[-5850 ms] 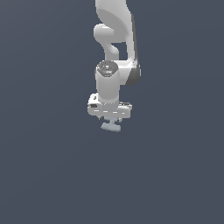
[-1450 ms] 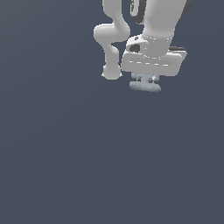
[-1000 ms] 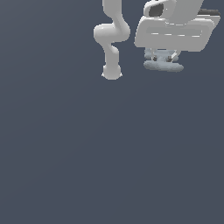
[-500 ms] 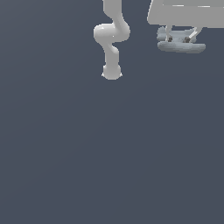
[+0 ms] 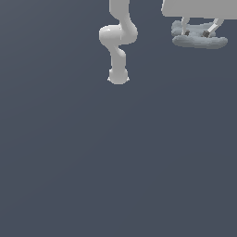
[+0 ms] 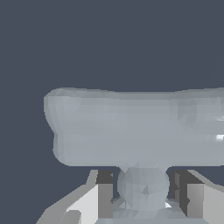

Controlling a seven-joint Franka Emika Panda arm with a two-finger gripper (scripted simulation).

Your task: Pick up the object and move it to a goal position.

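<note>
The object (image 5: 200, 41) is a pale blue-grey oblong piece with rounded ends, hanging near the upper edge on the exterior view's right. My gripper (image 5: 198, 28) is shut on it from above. Its white body is cut off by the frame edge, and only its lower part and the two thin fingers (image 5: 184, 24) show. In the wrist view the object (image 6: 131, 127) fills the picture as a wide bar with a rounded knob between the fingers (image 6: 104, 194) of my gripper (image 6: 146, 192).
The white arm's base and lower links (image 5: 118, 55) stand at the upper middle of the exterior view. A plain dark grey floor (image 5: 115, 162) spreads under everything.
My gripper has carried the object upward and toward the exterior view's right. It has grown larger in the picture, and most of its body has left the frame.
</note>
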